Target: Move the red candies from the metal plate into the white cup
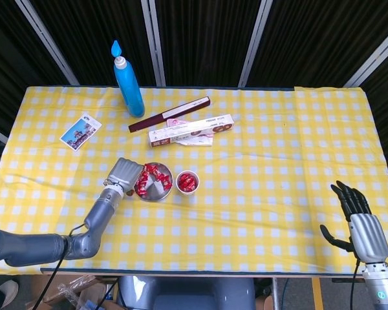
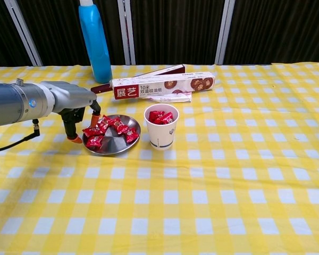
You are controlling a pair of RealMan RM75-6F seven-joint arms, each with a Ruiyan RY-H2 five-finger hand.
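The metal plate [image 2: 112, 144] holds several red candies [image 2: 117, 127] and stands just left of the white cup [image 2: 161, 127], which has red candies [image 2: 161, 116] inside. From above, the plate [image 1: 156, 188] and the cup [image 1: 187, 182] sit near the table's middle front. My left hand [image 2: 77, 114] hangs low at the plate's left rim. Its orange-tipped fingers [image 2: 74, 139] point down, spread around the leftmost candy [image 2: 91, 131], and I see no firm grip on it. My right hand [image 1: 359, 219] rests idle with its fingers spread at the table's front right corner, outside the chest view.
A blue bottle [image 1: 128, 81] stands at the back left. A long printed box [image 1: 191, 129] and a dark red stick box [image 1: 169, 114] lie behind the plate. A picture card [image 1: 81, 131] lies at the far left.
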